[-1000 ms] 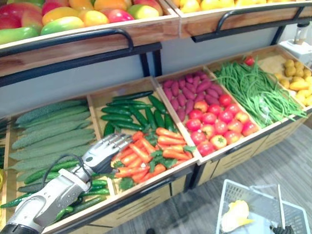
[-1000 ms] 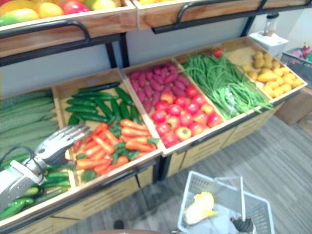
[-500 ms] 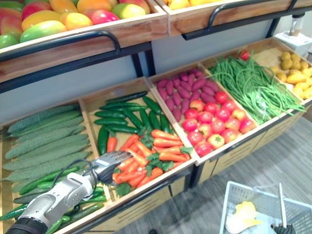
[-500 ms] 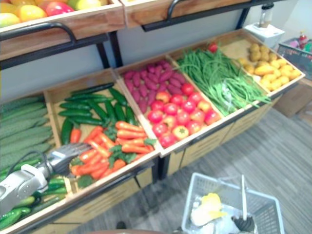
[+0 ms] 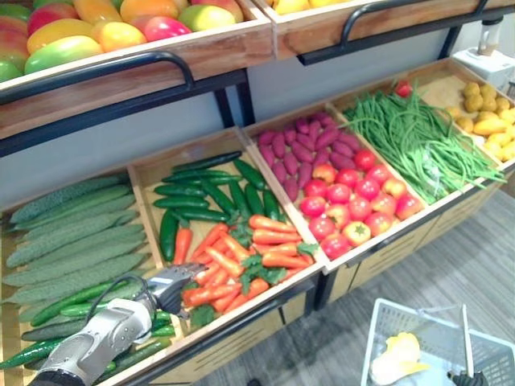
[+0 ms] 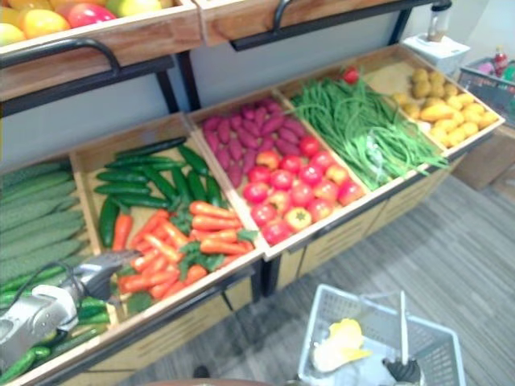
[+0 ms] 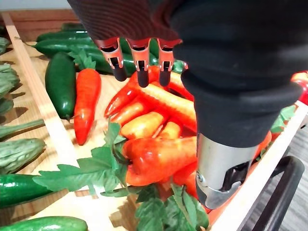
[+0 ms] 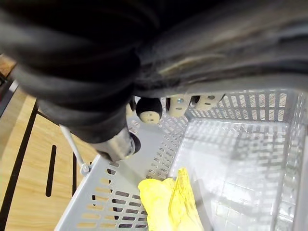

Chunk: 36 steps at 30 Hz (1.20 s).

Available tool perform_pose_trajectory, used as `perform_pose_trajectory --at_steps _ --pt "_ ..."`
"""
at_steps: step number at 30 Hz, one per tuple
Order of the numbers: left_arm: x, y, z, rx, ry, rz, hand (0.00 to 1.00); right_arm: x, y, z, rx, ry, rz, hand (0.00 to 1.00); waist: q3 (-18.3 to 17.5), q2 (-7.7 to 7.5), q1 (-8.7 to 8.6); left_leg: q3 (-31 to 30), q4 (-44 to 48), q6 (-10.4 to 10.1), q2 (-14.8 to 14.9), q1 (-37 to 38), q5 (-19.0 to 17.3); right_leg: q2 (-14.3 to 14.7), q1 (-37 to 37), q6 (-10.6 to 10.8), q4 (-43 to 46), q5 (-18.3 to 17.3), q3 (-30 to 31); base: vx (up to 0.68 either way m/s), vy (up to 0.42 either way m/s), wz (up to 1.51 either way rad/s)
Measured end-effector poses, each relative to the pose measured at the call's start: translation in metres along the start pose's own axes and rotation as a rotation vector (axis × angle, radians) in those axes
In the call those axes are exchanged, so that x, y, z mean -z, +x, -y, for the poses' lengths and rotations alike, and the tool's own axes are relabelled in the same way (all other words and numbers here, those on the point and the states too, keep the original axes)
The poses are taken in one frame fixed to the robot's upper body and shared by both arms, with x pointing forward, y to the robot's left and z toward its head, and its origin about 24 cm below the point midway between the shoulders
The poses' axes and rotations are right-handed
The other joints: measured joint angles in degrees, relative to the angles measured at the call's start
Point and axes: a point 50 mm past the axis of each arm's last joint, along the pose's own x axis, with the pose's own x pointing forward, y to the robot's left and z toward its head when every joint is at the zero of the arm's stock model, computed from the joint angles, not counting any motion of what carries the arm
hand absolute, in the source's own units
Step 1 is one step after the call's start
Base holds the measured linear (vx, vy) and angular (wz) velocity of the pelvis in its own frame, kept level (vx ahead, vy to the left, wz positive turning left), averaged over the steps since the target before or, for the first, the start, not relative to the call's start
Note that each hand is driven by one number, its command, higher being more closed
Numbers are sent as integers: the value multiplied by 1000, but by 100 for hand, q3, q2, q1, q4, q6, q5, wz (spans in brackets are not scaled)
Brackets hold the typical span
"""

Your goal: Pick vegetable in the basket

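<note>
Wooden bins slope toward the left hand (image 5: pixel 167 285). Its fingers are straight and empty just over the carrots (image 7: pixel 159 154), ready for a grab. The basket (image 8: pixel 231 110) waits below the right hand (image 8: pixel 115 142) — which grips its handle.

Your left hand (image 5: pixel 170 283) sits low at the near-left corner of the carrots (image 5: pixel 249 249), fingers stretched out flat, tips right by the nearest ones. Dark green cucumbers (image 5: pixel 205 189) lie behind the carrots in the same crate, and bumpy pale gourds (image 5: pixel 72 237) lie in the crate to the left. To the right you've got purple sweet potatoes (image 5: pixel 302 149) behind tomatoes (image 5: pixel 350 197), then green beans (image 5: pixel 418 145). Lower right, the plastic basket (image 5: pixel 410 309) holds something yellow (image 5: pixel 396 356).
</note>
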Motion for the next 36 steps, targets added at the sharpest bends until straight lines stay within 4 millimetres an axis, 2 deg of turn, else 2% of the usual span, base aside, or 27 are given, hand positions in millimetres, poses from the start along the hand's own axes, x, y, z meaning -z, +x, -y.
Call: perform_pose_trajectory --at_steps 8,16,25,26,30,36 --pt "3 3 16 29 -71 -71 0 -1 0 1 -2 -22 0 100 53 21 -3 42 0 -7 8 43 -25 1 -1 1 8 0 39 -8 0 -2" --pt "-1 6 18 9 -109 -72 0 -4 0 0 -15 -22 8 100 118 38 -11 182 0 -7 14 78 -51 4 -23 2 8 0 151 22 -1 -7" --pt "4 9 31 32 -156 -138 0 -4 1 0 -16 -21 8 100 169 32 -10 198 0 -11 23 66 -58 9 -51 2 9 0 154 0 0 0" --pt "6 9 33 38 -164 -152 100 -4 1 1 -15 -20 8 100 196 31 -8 199 0 -11 24 64 -63 9 -61 2 9 0 153 0 0 0" --pt "4 13 39 37 -194 -168 100 -5 1 1 -12 -18 12 100 218 33 3 216 0 -21 25 49 -88 9 -82 3 0 -2 161 5 0 -1" --pt "6 14 36 14 -188 -179 100 -11 2 2 -6 -14 33 100 280 47 -5 268 1 -27 24 48 -94 13 -97 4 -3 -2 194 35 -5 -5"
